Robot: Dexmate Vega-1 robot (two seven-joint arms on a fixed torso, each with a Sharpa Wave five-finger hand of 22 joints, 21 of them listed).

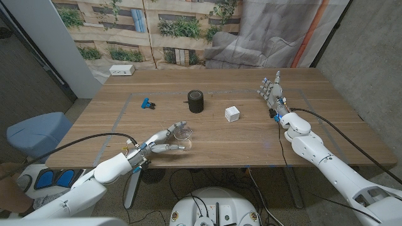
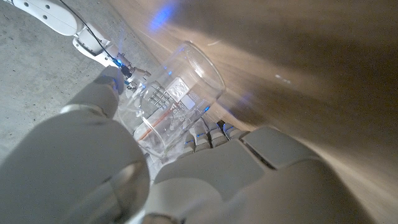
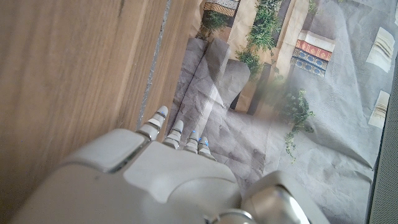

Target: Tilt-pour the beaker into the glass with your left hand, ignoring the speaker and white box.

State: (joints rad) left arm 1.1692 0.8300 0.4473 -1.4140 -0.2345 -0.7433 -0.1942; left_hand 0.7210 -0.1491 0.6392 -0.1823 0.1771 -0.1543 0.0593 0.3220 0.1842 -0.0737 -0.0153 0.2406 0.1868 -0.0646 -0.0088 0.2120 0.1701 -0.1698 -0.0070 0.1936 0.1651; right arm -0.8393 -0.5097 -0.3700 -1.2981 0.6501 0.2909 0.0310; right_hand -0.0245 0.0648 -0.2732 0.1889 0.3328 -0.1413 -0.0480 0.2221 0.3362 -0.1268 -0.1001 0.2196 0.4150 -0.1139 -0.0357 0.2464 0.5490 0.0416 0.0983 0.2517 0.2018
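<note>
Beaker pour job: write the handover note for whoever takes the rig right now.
Left hand: open around the clear beaker near the table's front edge, tipped on its side.
Right hand: holds nothing, fingers apart, on the table's right side.
Glass: can't be told apart from the beaker in the head view; the left wrist view shows clear glassware at the hand.
Speaker and white box: mid-table, leave them.
Done: left hand around the beaker, not yet closed.
Left: confirm the glass, finish the pour.

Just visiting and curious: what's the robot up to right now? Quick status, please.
Left hand is open around the beaker, tilted near the table's front edge. Right hand open, holding nothing. Glass can't be made out. Speaker and white box stand clear, farther back.
</note>
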